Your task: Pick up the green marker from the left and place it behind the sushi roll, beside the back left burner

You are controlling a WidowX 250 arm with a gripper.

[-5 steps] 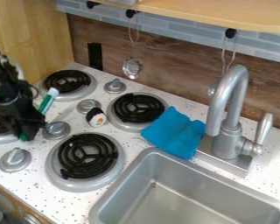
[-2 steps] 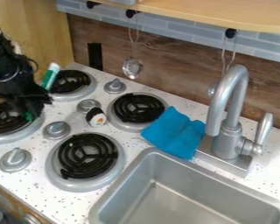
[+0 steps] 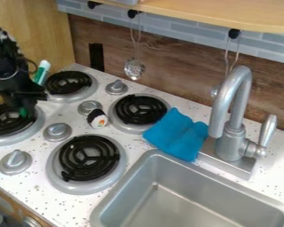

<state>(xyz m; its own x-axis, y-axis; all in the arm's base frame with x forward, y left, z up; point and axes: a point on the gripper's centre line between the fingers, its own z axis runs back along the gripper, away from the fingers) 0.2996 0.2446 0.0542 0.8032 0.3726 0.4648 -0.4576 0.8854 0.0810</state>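
Gripper (image 3: 24,109) is over at the left edge of the camera view, hanging over the near-left burner (image 3: 17,135), and it looks pretty much closed around a green marker (image 3: 40,73) with a white end. Can't tell exactly how wide the gap is. The marker's tilted, white end up towards the far-left burner (image 3: 69,96), with a bit of green poking out low down by the fingertips.

So for progress, I'd call the grabbing part done: it's got the marker and seems to have it up off the stove, though the height's hard to judge. Putting it down and letting go is what's left, imo.

Moving out from there, you've got a few stove knobs (image 3: 57,131) and a little toy sushi roll (image 3: 97,119) just beside the far-right burner (image 3: 130,129). The near-right burner (image 3: 84,188) is closer to the front edge. Then there's a crumpled blue cloth (image 3: 177,134) between that far-right burner and the faucet (image 3: 230,144), right by the sink (image 3: 191,192). Slotted spoon (image 3: 134,69) hangs on the back wall.
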